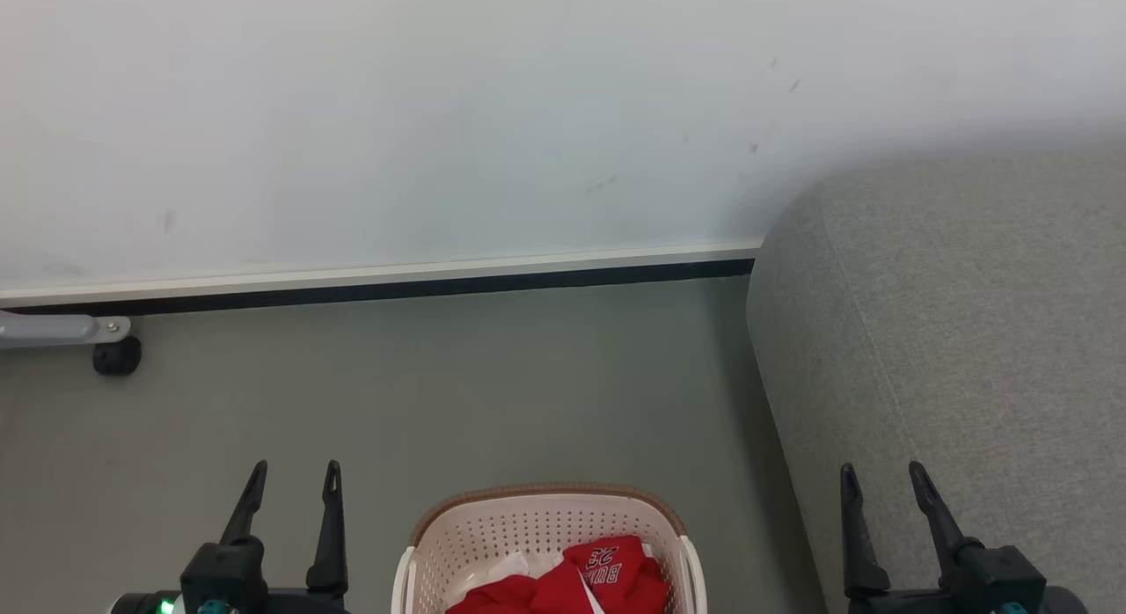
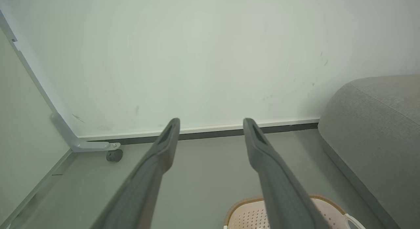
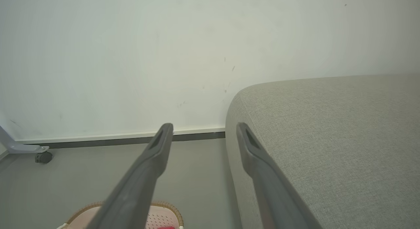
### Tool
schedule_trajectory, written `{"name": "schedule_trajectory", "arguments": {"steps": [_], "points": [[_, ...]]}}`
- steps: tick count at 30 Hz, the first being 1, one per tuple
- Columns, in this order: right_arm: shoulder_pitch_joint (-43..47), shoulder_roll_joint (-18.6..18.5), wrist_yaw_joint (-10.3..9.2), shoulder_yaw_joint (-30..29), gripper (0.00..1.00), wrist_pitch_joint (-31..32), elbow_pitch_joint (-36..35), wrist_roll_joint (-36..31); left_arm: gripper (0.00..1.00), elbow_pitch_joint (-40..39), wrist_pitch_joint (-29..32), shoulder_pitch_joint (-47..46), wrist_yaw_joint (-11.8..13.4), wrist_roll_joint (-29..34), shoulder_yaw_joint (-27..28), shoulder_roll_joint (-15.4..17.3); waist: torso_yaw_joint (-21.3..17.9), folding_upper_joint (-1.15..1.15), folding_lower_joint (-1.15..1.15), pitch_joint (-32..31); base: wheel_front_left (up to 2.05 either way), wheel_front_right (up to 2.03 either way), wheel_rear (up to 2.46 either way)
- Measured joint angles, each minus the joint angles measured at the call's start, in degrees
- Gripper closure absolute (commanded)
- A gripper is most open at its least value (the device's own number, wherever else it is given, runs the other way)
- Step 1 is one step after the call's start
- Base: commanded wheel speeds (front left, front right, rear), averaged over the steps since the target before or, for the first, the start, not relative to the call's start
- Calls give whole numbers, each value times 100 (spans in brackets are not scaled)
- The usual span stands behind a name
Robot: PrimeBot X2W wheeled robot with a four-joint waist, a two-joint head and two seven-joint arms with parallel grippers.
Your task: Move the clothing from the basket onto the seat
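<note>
Both claws wide, empty: left gripper and right gripper flank the basket, probably staged for a reach. Red clothing lies heaped inside it; seat stands just beside, right.

My head camera looks down past the basket to the wall; both wrist cameras flank it, face that wall, and share the basket's far rim.
</note>
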Motion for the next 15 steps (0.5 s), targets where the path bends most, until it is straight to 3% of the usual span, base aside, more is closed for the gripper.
{"name": "schedule_trajectory", "arguments": {"steps": [15], "points": [[-439, -13, 0, -197, 0, -24, -380, -3, 0, 248, 1, -711, -400, 213, -549, -20, -54, 0, 1, 702, 0, 0, 0]]}}
